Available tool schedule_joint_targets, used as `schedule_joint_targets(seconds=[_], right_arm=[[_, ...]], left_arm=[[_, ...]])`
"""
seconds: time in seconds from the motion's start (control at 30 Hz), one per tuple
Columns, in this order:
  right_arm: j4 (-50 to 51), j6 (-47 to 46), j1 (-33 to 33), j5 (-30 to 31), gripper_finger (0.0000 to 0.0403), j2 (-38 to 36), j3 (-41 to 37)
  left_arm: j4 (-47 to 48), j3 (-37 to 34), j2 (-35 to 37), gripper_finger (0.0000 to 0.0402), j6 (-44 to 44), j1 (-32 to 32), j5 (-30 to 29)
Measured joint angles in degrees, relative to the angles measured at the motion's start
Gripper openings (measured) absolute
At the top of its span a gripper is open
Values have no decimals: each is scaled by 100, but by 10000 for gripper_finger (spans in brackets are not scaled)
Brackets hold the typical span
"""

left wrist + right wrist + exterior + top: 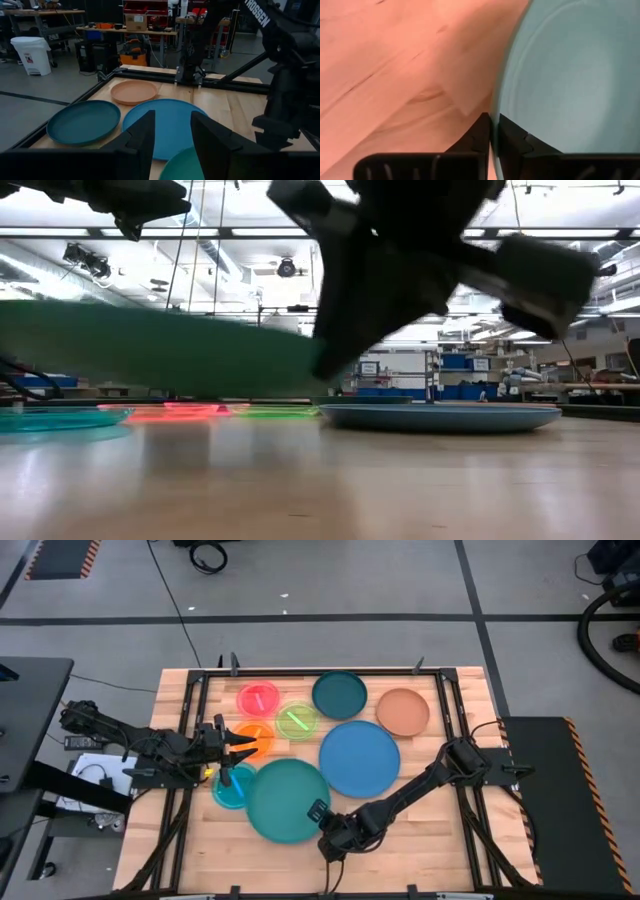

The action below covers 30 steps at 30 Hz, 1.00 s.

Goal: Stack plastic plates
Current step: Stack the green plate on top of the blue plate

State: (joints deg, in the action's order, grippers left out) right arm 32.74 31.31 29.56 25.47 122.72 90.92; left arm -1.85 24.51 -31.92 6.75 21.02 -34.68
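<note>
My right gripper (325, 827) is at the near middle of the table, shut on the large teal plate (288, 800). My left gripper (240, 747) is open and hovers over the small orange plate (254, 739), touching nothing. The small cyan plate (230, 788) lies partly under the teal plate's left edge. The large blue plate (359, 757), dark teal plate (339, 694), brownish-orange plate (403, 711), pink-red plate (258, 698) and green plate (296, 721) lie flat on the table. My right gripper pinches the teal plate's rim (496, 114) at its near right edge, one finger over the inner face and one outside. The fingers come slanting down from the near right. In the low view the teal plate (150, 350) is raised above the tabletop; its left end runs out of the picture.
A black frame (300, 673) runs around the wooden table top. The right arm (430, 780) reaches across the near right part, beside the blue plate. Bare wood lies along the near edge (420, 860) and at the right side.
</note>
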Motion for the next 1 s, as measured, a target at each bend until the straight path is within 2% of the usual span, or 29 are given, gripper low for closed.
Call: schedule_joint_targets(seconds=[0.2, 0.37, 0.73, 0.87, 1.0], right_arm=[[971, -150, -2, 392, 30, -4, 686], [2162, -1112, -143, 496, 30, -13, 1040], [3890, -3852, -268, 898, 30, -13, 1037], [4028, -4564, -238, 744, 30, -13, 808], [3953, -4838, -205, 536, 30, -13, 506]], left_arm=[[2, 0, 0, 133, 8, 0, -1], [15, 0, 0, 133, 4, 0, 0], [39, 0, 0, 133, -1, -1, 0], [40, 0, 2, 133, 0, -2, 0], [41, 0, 2, 133, 8, 0, 0]])
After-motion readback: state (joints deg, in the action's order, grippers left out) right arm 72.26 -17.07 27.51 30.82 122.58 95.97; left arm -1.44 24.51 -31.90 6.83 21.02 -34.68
